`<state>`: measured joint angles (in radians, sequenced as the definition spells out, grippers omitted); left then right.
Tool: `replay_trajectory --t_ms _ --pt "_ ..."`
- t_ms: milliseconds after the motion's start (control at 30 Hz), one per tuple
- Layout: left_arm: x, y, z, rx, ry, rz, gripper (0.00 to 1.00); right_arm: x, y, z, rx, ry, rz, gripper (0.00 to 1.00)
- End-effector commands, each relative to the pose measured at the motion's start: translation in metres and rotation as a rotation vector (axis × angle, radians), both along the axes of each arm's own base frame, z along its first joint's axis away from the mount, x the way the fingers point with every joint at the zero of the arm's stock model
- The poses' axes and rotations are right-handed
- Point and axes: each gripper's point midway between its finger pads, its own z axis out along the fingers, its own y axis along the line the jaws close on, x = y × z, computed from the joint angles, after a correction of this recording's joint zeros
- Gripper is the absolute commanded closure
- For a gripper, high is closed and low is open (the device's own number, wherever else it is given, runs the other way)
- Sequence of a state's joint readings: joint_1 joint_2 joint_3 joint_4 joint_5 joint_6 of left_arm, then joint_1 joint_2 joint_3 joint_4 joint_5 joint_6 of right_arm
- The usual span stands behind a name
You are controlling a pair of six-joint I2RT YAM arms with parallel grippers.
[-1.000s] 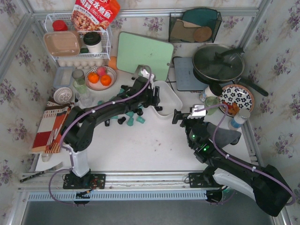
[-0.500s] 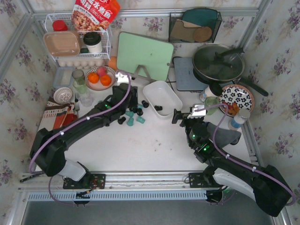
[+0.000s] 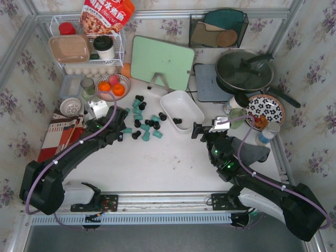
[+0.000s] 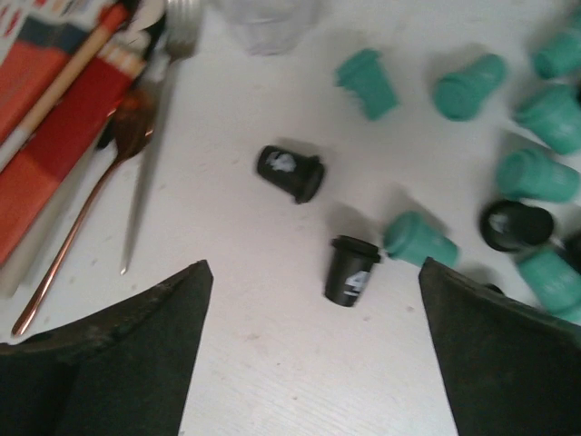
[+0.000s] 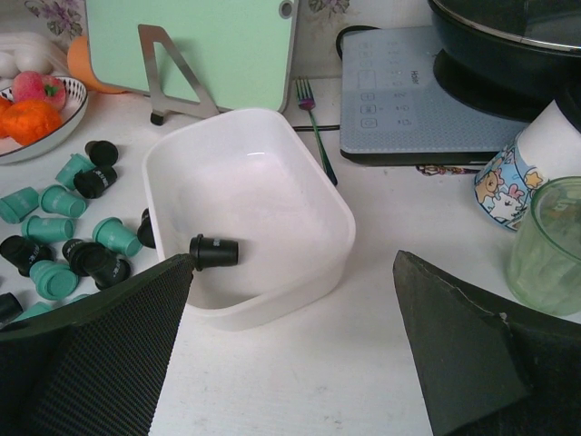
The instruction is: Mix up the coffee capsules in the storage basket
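Listing, we find the left gripper [image 4: 313, 268] hanging with jaws spread wide and nothing held, above black and teal coffee capsules [image 3: 146, 136] strewn over the white table [image 3: 168, 163] just left of the storage basket [image 3: 182, 104]. One black capsule [image 5: 214, 252] lies on its side inside the basket, by its near wall. The right gripper [image 5: 292, 262], jaws equally wide and empty, faces the basket from the near side. A spoon [image 4: 133, 134] and fork [image 4: 150, 168] lie left of the strewn capsules.
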<state>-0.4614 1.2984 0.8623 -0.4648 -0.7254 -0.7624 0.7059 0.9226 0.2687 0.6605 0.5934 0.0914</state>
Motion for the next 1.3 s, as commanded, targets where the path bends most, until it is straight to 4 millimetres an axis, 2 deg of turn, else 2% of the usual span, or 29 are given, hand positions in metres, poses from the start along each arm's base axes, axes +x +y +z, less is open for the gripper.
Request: replay_trajectory --t_ms 0,200,333,500,600,867,1033,1267 --pt "-0.009 0.023 -0.014 0.001 0.032 0.127 0.01 0.004 0.006 0.007 0.018 -0.016 0.013 0.0" --pt "0.011 0.014 -0.03 -0.071 0.103 0.084 0.01 0.007 0.009 0.002 0.002 0.004 0.016 0.0" --pt "0.031 0.008 -0.043 -0.111 0.125 0.033 0.03 0.008 0.01 0.0 -0.006 0.013 0.017 0.0" --pt "0.044 0.013 -0.067 -0.171 0.192 0.047 0.06 0.008 0.011 0.0 -0.007 0.014 0.021 0.0" --pt "0.051 0.01 -0.079 -0.232 0.208 0.037 0.08 0.008 0.013 -0.001 -0.009 0.017 0.028 0.0" --pt "0.056 0.014 -0.092 -0.243 0.243 0.068 0.09 0.009 0.015 -0.001 -0.011 0.023 0.035 0.0" --pt "0.05 0.022 -0.098 -0.222 0.283 0.098 0.1 0.009 0.015 -0.002 -0.01 0.025 0.037 0.0" --pt "0.05 0.024 -0.108 -0.208 0.317 0.11 0.28 0.009 0.016 -0.001 -0.009 0.025 0.041 0.0"
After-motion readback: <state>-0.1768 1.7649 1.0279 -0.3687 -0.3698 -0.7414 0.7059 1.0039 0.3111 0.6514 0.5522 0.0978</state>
